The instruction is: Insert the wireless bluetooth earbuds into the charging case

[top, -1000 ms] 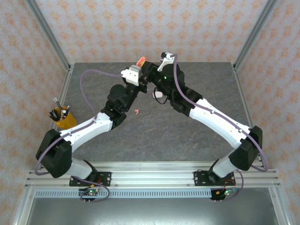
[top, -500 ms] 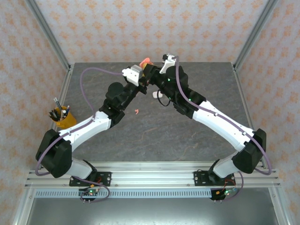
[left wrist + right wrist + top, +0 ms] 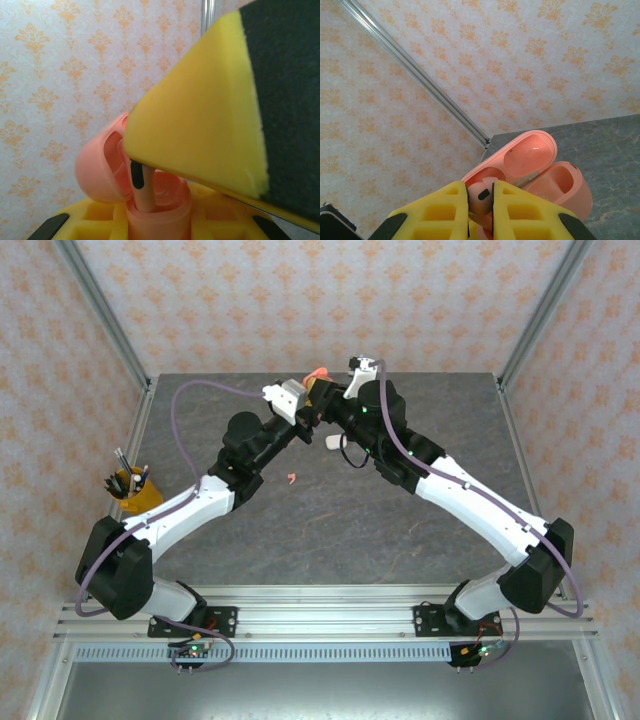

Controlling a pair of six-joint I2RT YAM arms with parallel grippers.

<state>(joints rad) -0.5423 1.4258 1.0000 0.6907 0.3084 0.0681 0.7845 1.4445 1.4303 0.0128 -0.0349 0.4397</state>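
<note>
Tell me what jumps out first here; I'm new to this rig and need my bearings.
Over the far middle of the grey table, the left pincer grips an open pink charging case while the right pincer holds a pink earbud at its socket. Another pink earbud lies loose on the table.

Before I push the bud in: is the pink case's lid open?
Open: the pink case has its lid swung back, hollow inside showing.

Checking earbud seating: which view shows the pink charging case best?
Right wrist: the pink charging case is open, its lid and base insides exposed. Left wrist has a yellow finger pad covering part of it; top external gives a small pink speck.
</note>
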